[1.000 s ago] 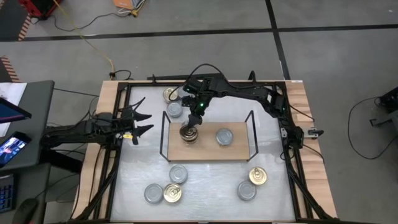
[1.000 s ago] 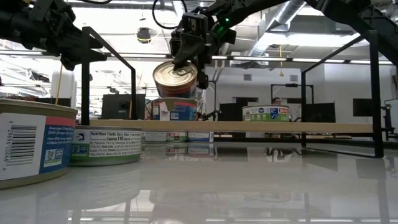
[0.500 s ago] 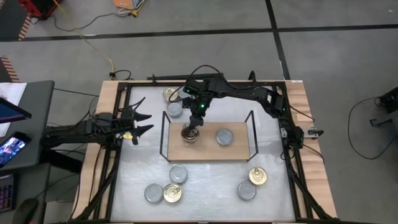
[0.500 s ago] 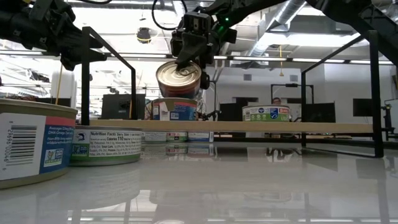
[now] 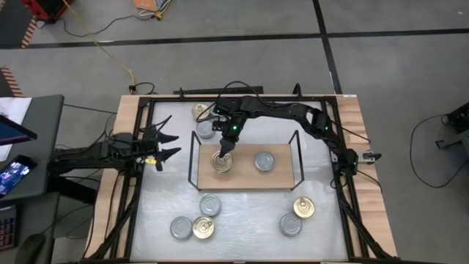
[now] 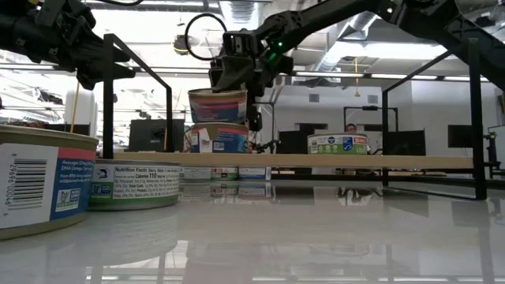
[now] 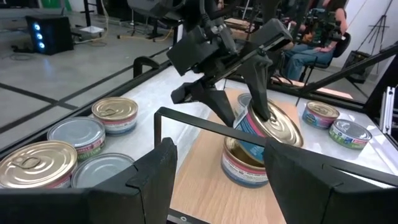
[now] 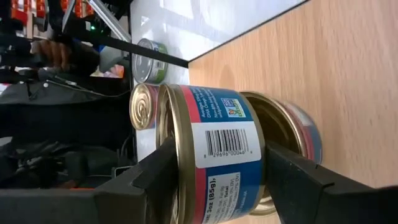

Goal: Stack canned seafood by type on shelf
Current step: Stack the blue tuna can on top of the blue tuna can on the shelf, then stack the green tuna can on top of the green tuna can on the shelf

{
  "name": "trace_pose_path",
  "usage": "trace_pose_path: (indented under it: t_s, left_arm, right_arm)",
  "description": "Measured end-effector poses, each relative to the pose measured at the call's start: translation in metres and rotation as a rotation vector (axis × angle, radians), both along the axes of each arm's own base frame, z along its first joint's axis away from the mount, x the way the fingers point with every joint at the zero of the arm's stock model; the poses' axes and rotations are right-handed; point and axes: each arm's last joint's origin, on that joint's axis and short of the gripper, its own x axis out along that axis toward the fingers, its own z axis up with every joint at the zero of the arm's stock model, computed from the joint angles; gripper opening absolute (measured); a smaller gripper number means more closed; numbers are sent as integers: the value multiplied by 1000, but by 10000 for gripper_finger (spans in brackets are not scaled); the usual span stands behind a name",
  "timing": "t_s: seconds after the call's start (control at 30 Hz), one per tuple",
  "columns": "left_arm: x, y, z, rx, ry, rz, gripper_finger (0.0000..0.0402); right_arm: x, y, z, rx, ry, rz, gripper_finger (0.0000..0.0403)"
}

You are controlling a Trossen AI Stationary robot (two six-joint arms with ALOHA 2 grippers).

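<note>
- Nearest, on the table (image 5: 249, 213) in front of the shelf (image 5: 245, 182): five loose tins (image 5: 210, 204), three silver-lidded and two gold-lidded, none sorted yet.
- On the shelf board, toward the left arm's end: lower gold tin (image 7: 239, 168) already placed.
- Right above it: held gold tin (image 7: 273, 127), clamped in the right tool (image 5: 224, 150), tilted, with its low edge at the lower tin's rim; not yet let go, so the gold stack is judged barely begun.
- Beside that, apart from it: one silver tin (image 5: 264, 161) alone on the board, nothing stacked on it.
- Off the shelf's left end: left tool (image 5: 165, 145) waiting, fingers apart and empty.
- Farthest, behind the shelf: rear tins (image 5: 200, 111), several gold and silver, waiting.
- Overall judgement: most of the job left.
</note>
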Motion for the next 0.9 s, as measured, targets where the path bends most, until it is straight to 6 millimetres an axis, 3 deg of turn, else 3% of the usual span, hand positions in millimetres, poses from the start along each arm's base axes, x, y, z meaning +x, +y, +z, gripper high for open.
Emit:
trace_pose_path:
  t_s: [0.47, 0.9]
  left_arm:
    - [0, 0, -1, -1, 6, -8, 228]
    - [0, -1, -1, 24, 18, -43, 228]
  right_arm:
    - [-2, -2, 5, -12, 6, -5, 244]
    - [-10, -17, 9, 16, 52, -40, 326]
